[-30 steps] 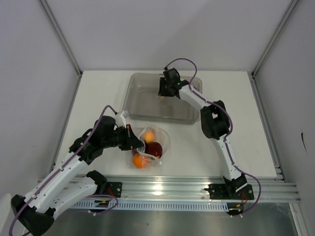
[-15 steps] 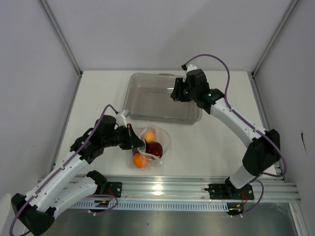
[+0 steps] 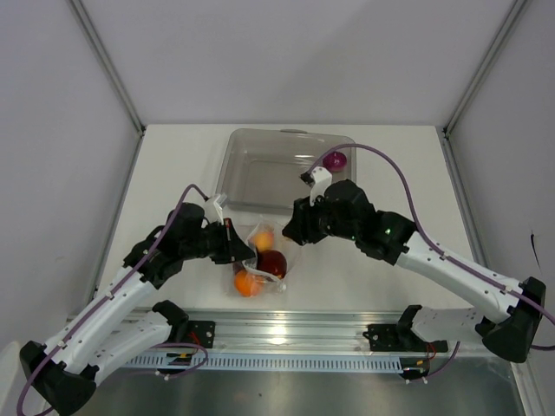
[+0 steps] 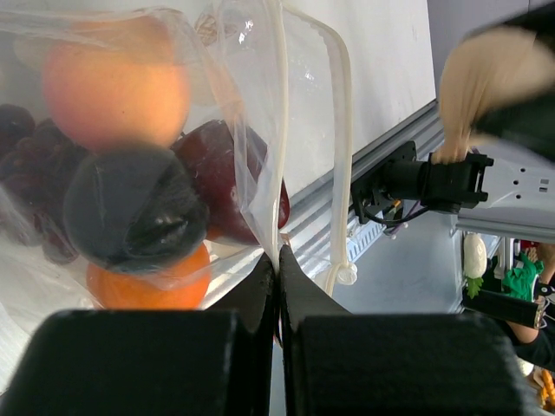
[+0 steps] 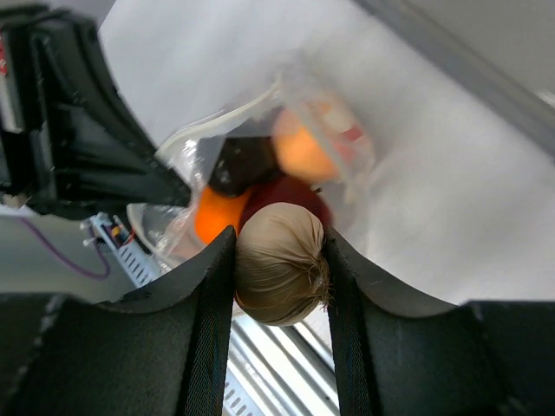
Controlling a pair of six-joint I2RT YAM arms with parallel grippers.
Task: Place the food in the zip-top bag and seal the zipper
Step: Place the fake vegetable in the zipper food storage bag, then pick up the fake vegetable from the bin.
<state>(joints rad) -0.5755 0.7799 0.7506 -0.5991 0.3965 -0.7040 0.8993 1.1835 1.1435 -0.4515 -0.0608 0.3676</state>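
- The left gripper (image 4: 277, 260) is pressed together, pinching the mouth edge of the zip-top bag (image 3: 282, 247)
- The bag lies on the tabletop (image 3: 173, 173) near the tray (image 3: 260, 165), holding an orange (image 3: 248, 283), a peach (image 3: 262, 240), a dark red fruit (image 3: 272, 263) and a blackish fruit (image 4: 130, 208)
- The right gripper (image 5: 279, 260) is clamped on the beige bulb (image 5: 279, 269), close over the bag
- A purple ball (image 3: 335, 159) sits in the tray's far right corner
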